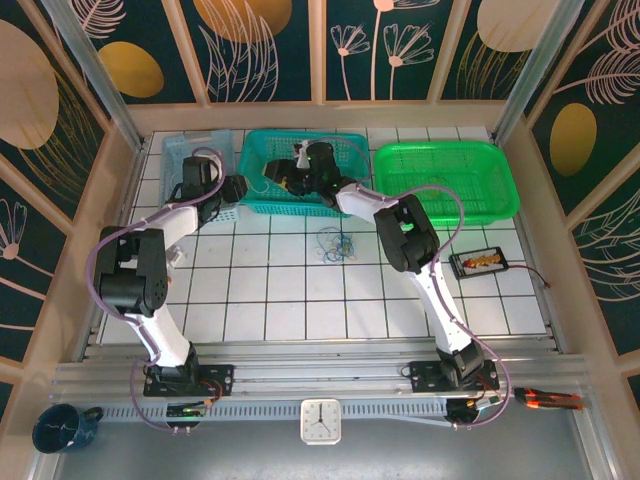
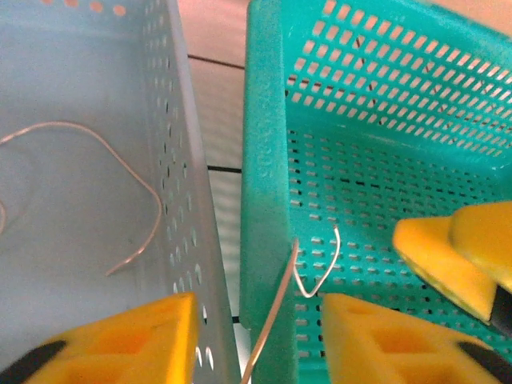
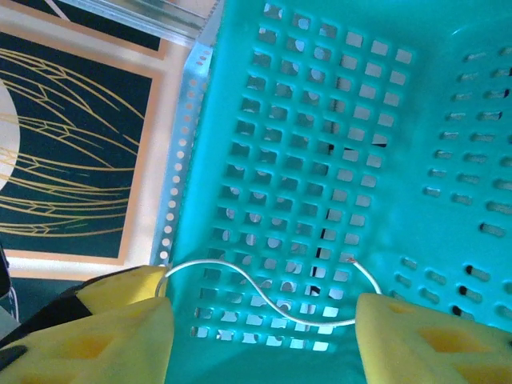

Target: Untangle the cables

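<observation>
A small knot of blue, whitish and yellowish cables (image 1: 335, 245) lies on the white tiles in front of the teal basket (image 1: 300, 137). My left gripper (image 1: 238, 187) hovers over the gap between the light blue basket (image 1: 180, 150) and the teal one. In the left wrist view my left gripper (image 2: 256, 340) is open, and a loose whitish cable (image 2: 280, 296) runs up between the jaws and hooks over the teal rim (image 2: 264, 160). My right gripper (image 1: 300, 165) is inside the teal basket. In the right wrist view my right gripper (image 3: 264, 336) is open, and a whitish cable (image 3: 272, 300) snakes across the teal floor between the pads.
Another thin whitish cable (image 2: 120, 168) lies curled in the light blue basket (image 2: 80, 96). A bright green basket (image 1: 445, 150) stands at the back right. A black box (image 1: 482, 263) sits on the tiles by the right arm. Purple cords loop off both arms.
</observation>
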You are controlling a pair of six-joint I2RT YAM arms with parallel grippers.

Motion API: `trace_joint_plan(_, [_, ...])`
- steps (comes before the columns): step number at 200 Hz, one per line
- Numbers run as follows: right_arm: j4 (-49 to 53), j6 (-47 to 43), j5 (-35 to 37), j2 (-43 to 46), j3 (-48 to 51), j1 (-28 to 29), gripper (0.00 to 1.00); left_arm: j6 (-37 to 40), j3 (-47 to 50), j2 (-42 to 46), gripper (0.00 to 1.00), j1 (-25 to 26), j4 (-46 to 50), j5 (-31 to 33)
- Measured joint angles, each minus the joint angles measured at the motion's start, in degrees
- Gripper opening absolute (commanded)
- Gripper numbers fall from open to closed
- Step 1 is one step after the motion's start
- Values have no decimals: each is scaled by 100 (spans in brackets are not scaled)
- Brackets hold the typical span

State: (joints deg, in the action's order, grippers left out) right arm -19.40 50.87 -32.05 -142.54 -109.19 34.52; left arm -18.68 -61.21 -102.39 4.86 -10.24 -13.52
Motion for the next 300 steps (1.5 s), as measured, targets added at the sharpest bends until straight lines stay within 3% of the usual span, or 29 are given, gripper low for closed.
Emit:
trace_joint_plan(58, [-31,68,70,31,35,-81,71,-74,-42,-59,6,-7,-2,-87])
trace_joint_plan(182, [-111,354,7,-120,-332,-85,75,-107,-39,-59,0,-7,-11,-107])
trace_joint_plan(300, [1235,24,345,-487,-1040,-85,75,-494,669,101,0,-13,-1099,-245])
